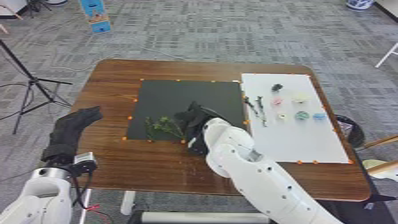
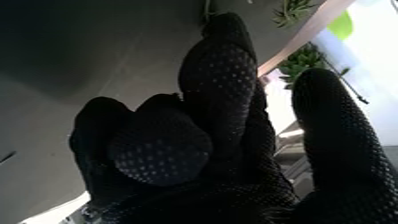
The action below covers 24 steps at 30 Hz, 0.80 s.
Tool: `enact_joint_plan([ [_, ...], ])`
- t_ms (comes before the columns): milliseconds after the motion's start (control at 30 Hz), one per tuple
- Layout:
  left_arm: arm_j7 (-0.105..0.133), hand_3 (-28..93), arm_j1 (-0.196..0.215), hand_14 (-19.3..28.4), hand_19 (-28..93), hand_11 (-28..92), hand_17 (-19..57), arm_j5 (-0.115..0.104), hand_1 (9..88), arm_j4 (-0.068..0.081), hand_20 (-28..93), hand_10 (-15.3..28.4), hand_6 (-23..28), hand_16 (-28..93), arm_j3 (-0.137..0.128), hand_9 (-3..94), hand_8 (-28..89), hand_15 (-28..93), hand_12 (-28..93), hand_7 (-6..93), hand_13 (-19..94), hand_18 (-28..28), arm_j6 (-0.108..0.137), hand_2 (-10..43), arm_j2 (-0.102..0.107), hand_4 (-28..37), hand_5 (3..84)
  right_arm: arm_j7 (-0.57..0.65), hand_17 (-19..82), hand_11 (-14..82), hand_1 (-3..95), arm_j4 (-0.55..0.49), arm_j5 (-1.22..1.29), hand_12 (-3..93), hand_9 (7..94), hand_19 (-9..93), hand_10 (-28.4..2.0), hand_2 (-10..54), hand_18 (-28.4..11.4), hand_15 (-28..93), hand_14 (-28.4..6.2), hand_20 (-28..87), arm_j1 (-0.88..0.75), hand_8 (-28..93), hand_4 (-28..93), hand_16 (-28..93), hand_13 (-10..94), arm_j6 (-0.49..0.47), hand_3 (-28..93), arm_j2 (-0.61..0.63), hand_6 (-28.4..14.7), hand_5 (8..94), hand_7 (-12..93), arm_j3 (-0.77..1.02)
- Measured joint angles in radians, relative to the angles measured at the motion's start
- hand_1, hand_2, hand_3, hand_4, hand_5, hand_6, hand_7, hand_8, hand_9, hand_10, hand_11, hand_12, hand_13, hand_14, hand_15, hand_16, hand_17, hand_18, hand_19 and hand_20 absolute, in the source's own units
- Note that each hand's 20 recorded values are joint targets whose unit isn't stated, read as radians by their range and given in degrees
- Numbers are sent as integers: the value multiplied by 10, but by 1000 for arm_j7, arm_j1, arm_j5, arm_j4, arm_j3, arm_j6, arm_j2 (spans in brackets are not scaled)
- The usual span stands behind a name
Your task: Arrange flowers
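"So, what's leftmost?"
"Left hand [image 1: 76, 121], relaxed. Then sprigs [image 1: 163, 125] on the mat [image 1: 182, 93], long axes roughly near to far."
"And right of them?"
"Right hand [image 1: 197, 118], just beside, the nearer one; its grip I can't tell."

No readable text, labels, numbers or signs.

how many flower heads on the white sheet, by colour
dark flower head: 1
pink flower head: 1
pale yellow flower heads: 2
blue-green flower heads: 2
total: 6
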Motion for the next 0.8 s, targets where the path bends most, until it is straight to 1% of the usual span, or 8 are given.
enact_joint_plan([
  [167,0,726,-1,124,18,164,29,0,186,0,138,130,33,-17,1,509,-79,102,111,135,345,82,0,117,0,-283,514,-3,627,464,299,-1,20,191,937,932,-110,119,-221,632,-64,608,9,-105,-90,303,937,23,500,9,-21,792,141,0],
  [267,0,727,-1,124,18,164,28,1,186,0,138,131,32,-17,3,509,-79,102,110,135,345,83,0,117,0,-283,513,-10,562,374,300,-10,37,225,937,932,-118,119,-231,536,-69,545,12,-97,-91,375,934,40,498,18,-21,765,147,1],
  [333,0,726,-1,124,18,165,28,1,186,0,138,131,32,-17,3,509,-79,102,111,135,345,83,0,117,0,-283,513,-28,487,291,302,-21,68,240,914,901,-133,121,-241,485,-96,506,12,-94,-91,381,884,59,495,25,-28,733,145,5],
  [367,1,726,-1,124,18,165,28,1,186,0,138,131,32,-17,3,509,-79,102,111,136,344,83,0,116,0,-283,513,-45,427,237,302,-29,95,242,880,863,-152,121,-247,454,-119,500,12,-89,-90,376,836,71,496,30,-38,700,139,8],
  [467,2,727,1,124,18,165,28,1,186,-1,138,131,31,-17,1,509,-79,101,111,136,343,83,0,116,-2,-283,513,-139,339,188,286,-54,226,219,800,778,-172,121,-251,459,-165,535,8,-86,-99,342,731,103,521,48,-48,637,135,20],
  [500,2,727,2,124,18,165,28,1,185,-1,137,131,31,-17,0,509,-79,102,111,136,344,83,1,116,-2,-283,512,-179,324,181,282,-63,274,216,785,766,-176,121,-249,463,-170,542,7,-85,-100,338,714,111,528,56,-51,620,132,22],
  [633,2,726,3,124,17,164,25,0,186,-1,136,130,31,-18,-6,509,-79,102,111,136,345,84,1,116,-2,-283,512,-293,272,152,248,-102,391,196,730,713,-170,121,-244,471,-190,558,3,-83,-109,330,641,118,565,83,-51,564,130,20],
  [800,2,725,2,123,21,165,15,0,186,-1,136,130,30,-17,-7,508,-79,103,112,137,344,91,1,117,-2,-283,511,-328,212,102,180,-117,393,158,681,659,-159,154,-238,491,-210,569,0,-77,-135,334,560,125,576,92,-51,464,105,13],
])
